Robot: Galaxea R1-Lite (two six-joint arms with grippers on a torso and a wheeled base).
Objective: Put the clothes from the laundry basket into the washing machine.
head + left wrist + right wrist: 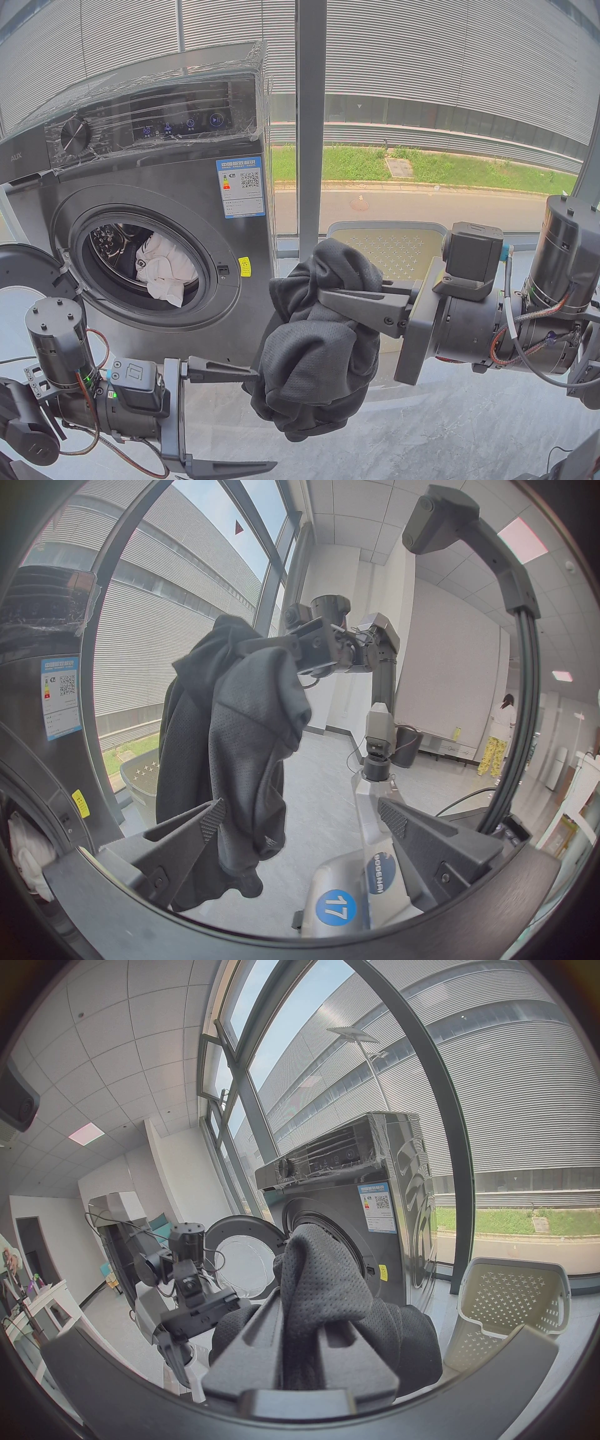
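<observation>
A grey front-loading washing machine (156,187) is seen at the left, with its round door (25,269) swung open to the left. The control panel is wrapped in clear plastic film (156,106), through which a dial (74,136) and lit symbols can be made out. A blue-and-white energy label (241,186) with a coloured scale and a code square is stuck on the front. A small yellow sticker (244,266) is placed just beside the door opening, and its print is too small to be read. A pale perforated laundry basket (375,247) is set on the floor by the window, right of the machine. Its inside is largely hidden behind the right arm and the cloth. A dark garment (319,350) is held in the air between machine and basket. It is clamped in the closed right tool (325,294) and hangs below it in a bunch. The left tool (265,420) is spread wide lower down, just beside the cloth's lower edge; whether they touch cannot be told. A white garment (164,269) is lodged inside the drum, low in the opening.
</observation>
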